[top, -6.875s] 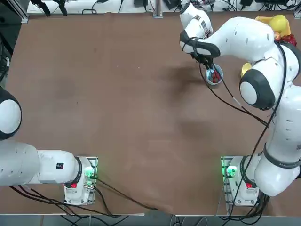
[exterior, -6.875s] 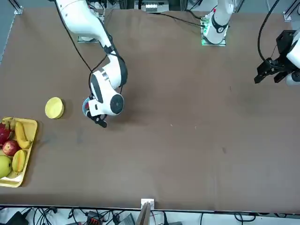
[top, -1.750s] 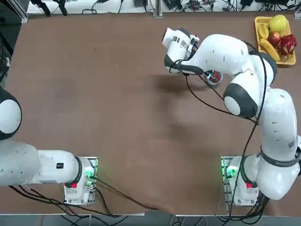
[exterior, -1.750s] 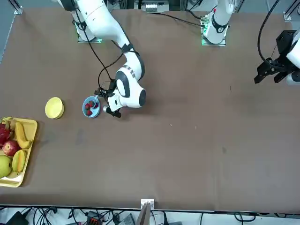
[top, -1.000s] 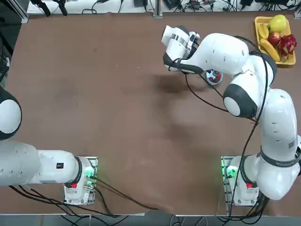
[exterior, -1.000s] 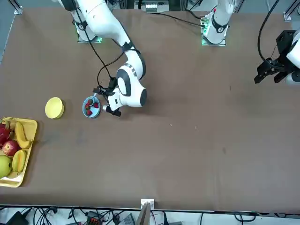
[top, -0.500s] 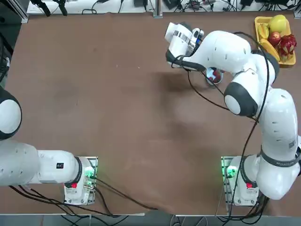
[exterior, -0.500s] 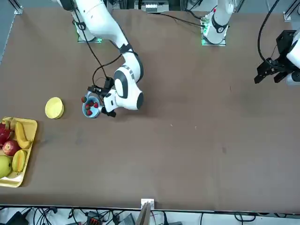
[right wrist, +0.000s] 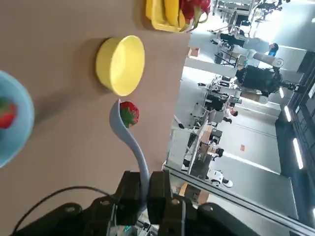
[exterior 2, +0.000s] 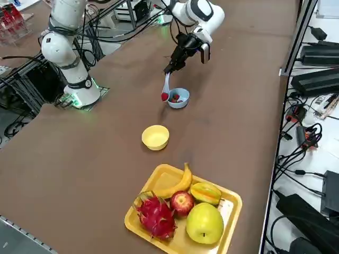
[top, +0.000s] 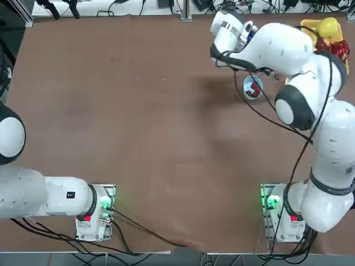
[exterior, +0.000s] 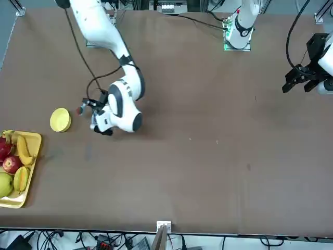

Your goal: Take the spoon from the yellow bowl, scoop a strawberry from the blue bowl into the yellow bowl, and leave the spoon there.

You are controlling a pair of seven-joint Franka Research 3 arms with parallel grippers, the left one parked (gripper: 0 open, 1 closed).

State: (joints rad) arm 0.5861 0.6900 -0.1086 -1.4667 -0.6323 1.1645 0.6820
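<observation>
My right gripper (right wrist: 143, 191) is shut on the handle of the pale spoon (right wrist: 129, 139), which hangs in the air. One red strawberry (right wrist: 129, 113) lies in the spoon's scoop. In the right side view the gripper (exterior 2: 175, 63) is above the blue bowl (exterior 2: 178, 99), and the spoon (exterior 2: 167, 83) points down just outside that bowl's rim, on the side facing the yellow bowl (exterior 2: 155, 137). More strawberries lie in the blue bowl (top: 253, 88). The yellow bowl (exterior: 60, 120) is empty. My arm hides it in the top view.
A yellow fruit tray (exterior 2: 226, 208) with a banana, an apple and a dragon fruit stands beyond the yellow bowl, near the table corner. A black cable (top: 266, 113) hangs from my arm. The table's right edge (exterior 2: 288, 58) is close by.
The spoon has come up out of the blue bowl with a strawberry in it. My right arm has swung it toward the yellow bowl.
</observation>
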